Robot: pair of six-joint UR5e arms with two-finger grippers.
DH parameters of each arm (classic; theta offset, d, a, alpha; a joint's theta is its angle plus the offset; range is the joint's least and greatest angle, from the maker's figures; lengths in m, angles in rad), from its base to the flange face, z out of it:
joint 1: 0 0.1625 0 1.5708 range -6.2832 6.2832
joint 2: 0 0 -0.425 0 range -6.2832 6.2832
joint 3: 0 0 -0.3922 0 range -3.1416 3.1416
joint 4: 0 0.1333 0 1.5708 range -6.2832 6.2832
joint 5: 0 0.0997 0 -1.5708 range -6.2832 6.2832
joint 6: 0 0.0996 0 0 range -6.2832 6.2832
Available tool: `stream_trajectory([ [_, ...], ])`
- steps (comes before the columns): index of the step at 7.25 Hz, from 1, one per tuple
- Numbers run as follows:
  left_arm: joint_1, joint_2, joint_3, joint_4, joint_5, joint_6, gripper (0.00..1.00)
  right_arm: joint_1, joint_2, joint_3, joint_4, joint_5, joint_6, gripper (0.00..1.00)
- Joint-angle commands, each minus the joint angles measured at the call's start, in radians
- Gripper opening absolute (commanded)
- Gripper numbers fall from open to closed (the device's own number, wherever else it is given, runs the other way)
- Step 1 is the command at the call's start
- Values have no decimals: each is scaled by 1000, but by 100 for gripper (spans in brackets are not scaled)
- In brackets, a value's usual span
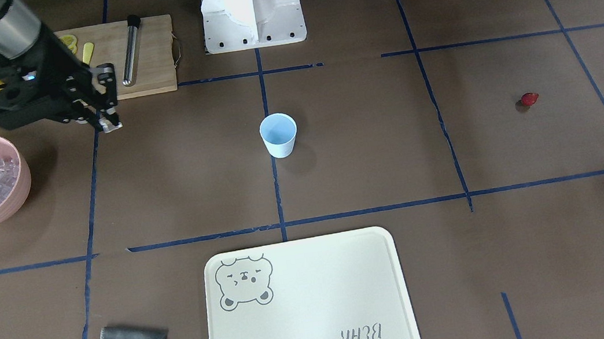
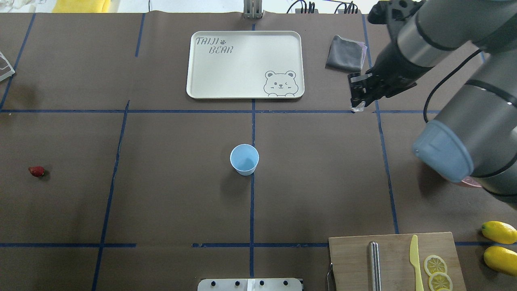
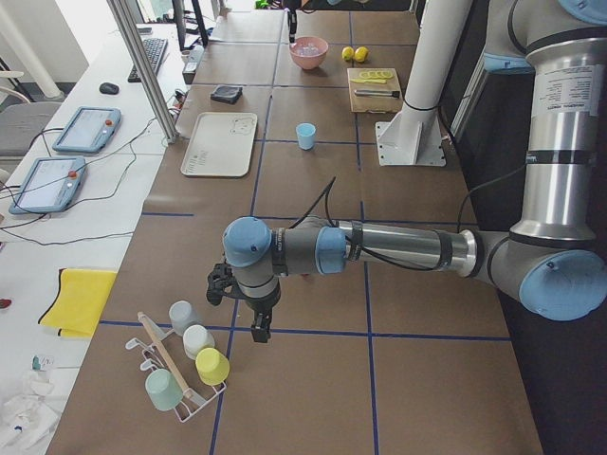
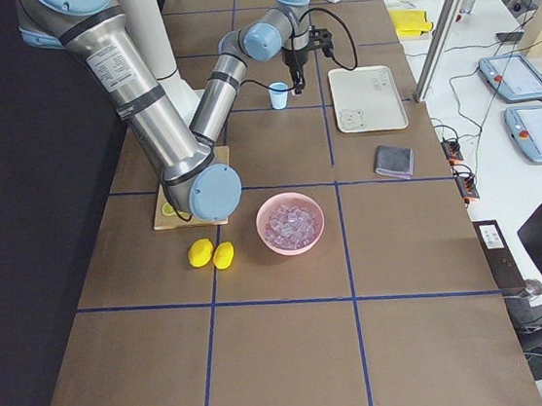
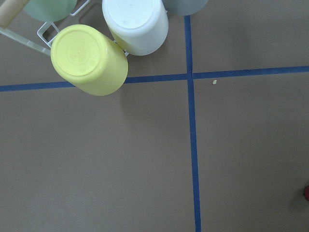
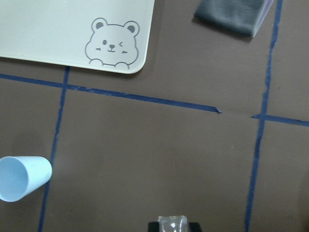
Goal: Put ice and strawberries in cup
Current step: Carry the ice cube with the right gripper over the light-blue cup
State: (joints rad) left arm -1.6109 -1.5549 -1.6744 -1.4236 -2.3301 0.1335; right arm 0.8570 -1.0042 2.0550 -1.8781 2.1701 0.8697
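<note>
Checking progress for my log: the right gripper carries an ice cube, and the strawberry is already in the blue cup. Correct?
No: the overhead view shows the strawberry lying on the table, far from the blue cup, which is empty. The right gripper does carry an ice cube.

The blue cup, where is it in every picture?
Front-facing: the cup stands mid-table, above the bear tray.
Overhead: the cup is at the centre, below the tray.
Exterior left: the cup is far up the table, right of the tray.
Exterior right: the cup is far up, left of the tray.
Left wrist: not in it.
Right wrist: the cup is bottom-left.
Shared landmark: the bear tray.
</note>
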Motion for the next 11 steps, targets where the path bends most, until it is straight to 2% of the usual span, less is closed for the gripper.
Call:
stream_trajectory([
  [1,0,1,7,-1,-2,0,100,-178,139,-85,-1,-154,168,0],
  [3,0,1,10,-1,-3,0,100,-286,253,-212,2,-252,251,0],
  [5,0,1,12,-1,-3,0,100,-329,372,-388,48,-279,294,0],
  [7,0,1,13,-1,-3,0,100,-368,371,-444,99,-322,298,0],
  [11,0,1,12,-1,-3,0,100,-371,362,-481,125,-326,295,0],
])
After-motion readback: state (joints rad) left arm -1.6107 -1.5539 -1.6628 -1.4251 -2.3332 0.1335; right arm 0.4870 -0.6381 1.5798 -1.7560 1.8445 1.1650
